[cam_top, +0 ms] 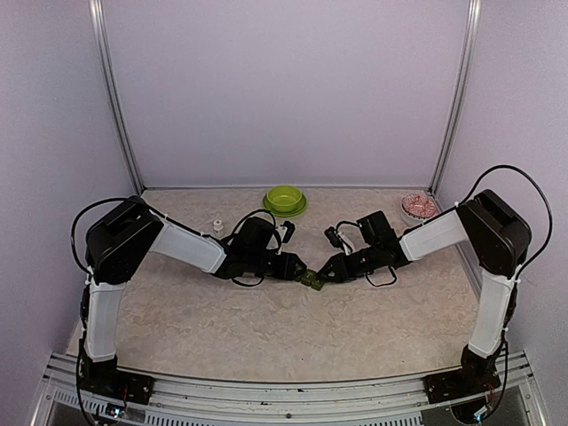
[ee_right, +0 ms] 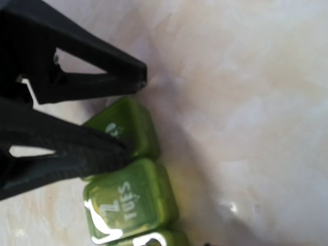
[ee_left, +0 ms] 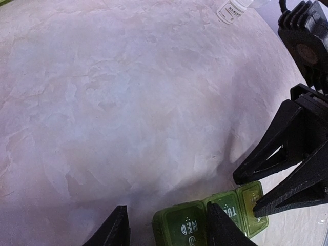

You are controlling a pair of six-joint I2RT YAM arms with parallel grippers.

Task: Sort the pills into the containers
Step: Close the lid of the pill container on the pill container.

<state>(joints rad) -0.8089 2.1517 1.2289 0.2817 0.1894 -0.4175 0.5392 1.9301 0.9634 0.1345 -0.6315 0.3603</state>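
Observation:
The dark green pill box [cam_top: 311, 281] lies on the table between both grippers, all three lids shut. In the left wrist view the pill box [ee_left: 182, 225] sits at the bottom. My left gripper [ee_left: 166, 207] is open around its WED end, one finger on the WED/TUES seam. My right gripper [ee_left: 245, 196] has its jaws apart at the other end compartment, one tip on its lid. The right wrist view shows the pill box [ee_right: 128, 200] and the left gripper [ee_right: 133, 114] only. In the top view the left gripper [cam_top: 300, 271] and the right gripper [cam_top: 325, 275] meet. No pills show.
A lime green bowl [cam_top: 285, 200] stands at the back centre. A dish with red and white contents [cam_top: 419, 206] is at the back right. A small white item [cam_top: 217, 225] and a white bottle [cam_top: 286, 232] stand behind the left arm; the bottle [ee_left: 233, 7] also shows in the left wrist view.

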